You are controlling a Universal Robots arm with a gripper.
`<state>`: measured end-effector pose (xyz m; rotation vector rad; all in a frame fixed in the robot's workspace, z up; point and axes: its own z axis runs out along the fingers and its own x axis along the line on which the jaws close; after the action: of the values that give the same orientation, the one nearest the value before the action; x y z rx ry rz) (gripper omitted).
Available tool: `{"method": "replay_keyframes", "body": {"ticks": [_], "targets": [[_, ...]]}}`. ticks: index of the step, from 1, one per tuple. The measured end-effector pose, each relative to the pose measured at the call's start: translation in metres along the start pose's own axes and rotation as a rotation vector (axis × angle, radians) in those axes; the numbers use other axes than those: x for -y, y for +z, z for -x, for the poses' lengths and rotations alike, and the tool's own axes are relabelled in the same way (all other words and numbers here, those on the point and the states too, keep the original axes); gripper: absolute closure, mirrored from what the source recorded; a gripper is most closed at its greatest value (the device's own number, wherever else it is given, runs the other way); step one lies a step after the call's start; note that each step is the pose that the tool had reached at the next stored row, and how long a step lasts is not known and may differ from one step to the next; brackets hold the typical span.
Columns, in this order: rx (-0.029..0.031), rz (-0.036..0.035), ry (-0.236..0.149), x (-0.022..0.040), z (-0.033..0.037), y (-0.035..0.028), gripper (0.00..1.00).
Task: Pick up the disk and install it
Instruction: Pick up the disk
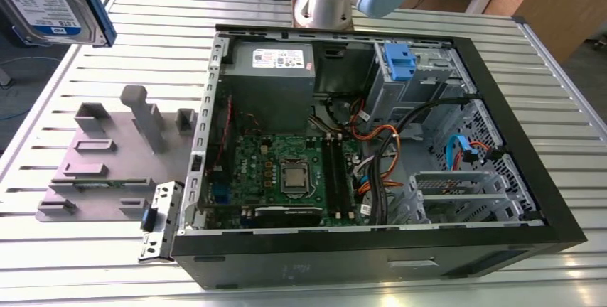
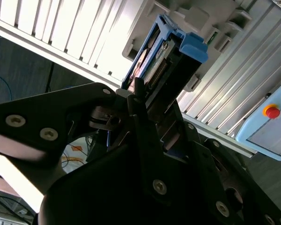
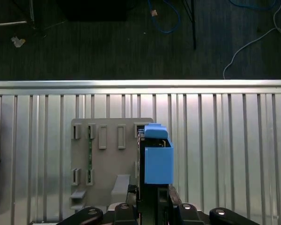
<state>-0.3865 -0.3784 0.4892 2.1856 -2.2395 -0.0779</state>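
1. One grasp on record: finds the gripper clenched on the disk in the second wrist view, dark fingers bearing on either side of it.
2. Notes the blue end tab at the disk's end farthest from the gripper, with the blue carrier running along the drive's edges.
3. Locates the disk, in the exterior view, at the top corner on the exterior view's left: held high, near the camera, label face showing, well apart from the open computer case.
4. Confirms in the first wrist view an edge-on disk hanging over one edge of the grey fixture plate (clear of it, judging by the exterior view).
5. Logs the case lying on its side on the slatted metal table, side panel off, interior exposed: green motherboard, grey power supply box with a white sticker, blue latch at the drive bay, orange and blue wiring between.
6. Logs the fixture plate on the same table, on the exterior view's left of the case, upright blocks standing on it; small metal bracket just beside the case's near corner.
7. Locates the arm's base behind the case, at the table's far side.
8. Records a red button on a pale panel in the second wrist view, and dark floor with loose cables beyond the table edge in the first wrist view.
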Motion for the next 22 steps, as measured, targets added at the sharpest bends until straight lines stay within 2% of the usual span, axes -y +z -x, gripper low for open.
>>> {"method": "replay_keyframes", "body": {"ticks": [12, 22], "targets": [[-0.0001, 0.0001, 0.000, -0.0001, 0.0000, -0.0013, 0.65], [0.0000, 0.0002, 0.000, 0.0031, 0.0001, -0.0014, 0.65]]}}
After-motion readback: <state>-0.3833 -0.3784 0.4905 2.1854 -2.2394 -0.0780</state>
